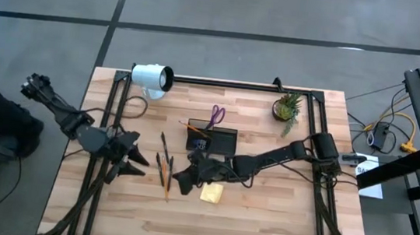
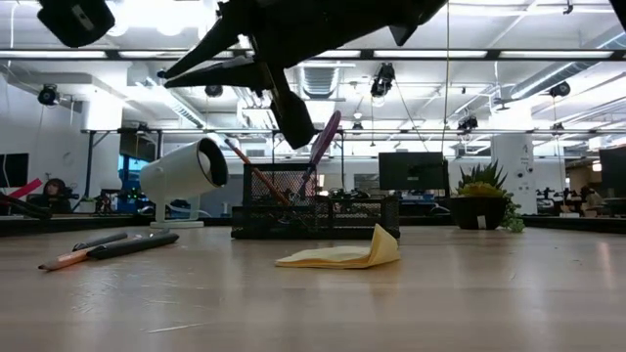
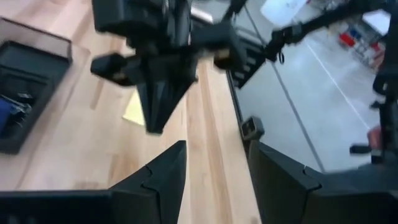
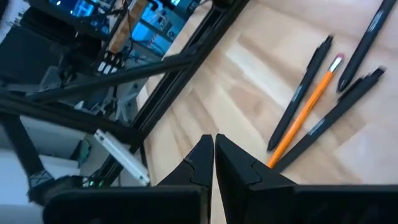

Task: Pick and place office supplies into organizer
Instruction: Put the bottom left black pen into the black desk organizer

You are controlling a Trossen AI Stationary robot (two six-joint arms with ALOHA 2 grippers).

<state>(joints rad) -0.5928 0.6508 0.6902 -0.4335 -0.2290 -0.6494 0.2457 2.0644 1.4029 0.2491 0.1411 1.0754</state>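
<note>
1. Here, the right gripper hangs above the table, between the loose pens and the yellow sticky-note pad; its fingers are pressed together and hold nothing.
2. The left gripper waits near the left side of the table, with its fingers partly open and empty.
3. An orange pencil and dark pens lie close together on the wood, left of the organizer.
4. The purple-handled scissors stand in the organizer, leaning.
5. The sticky-note pad lies on the table in front of the organizer, apart from it.
</note>
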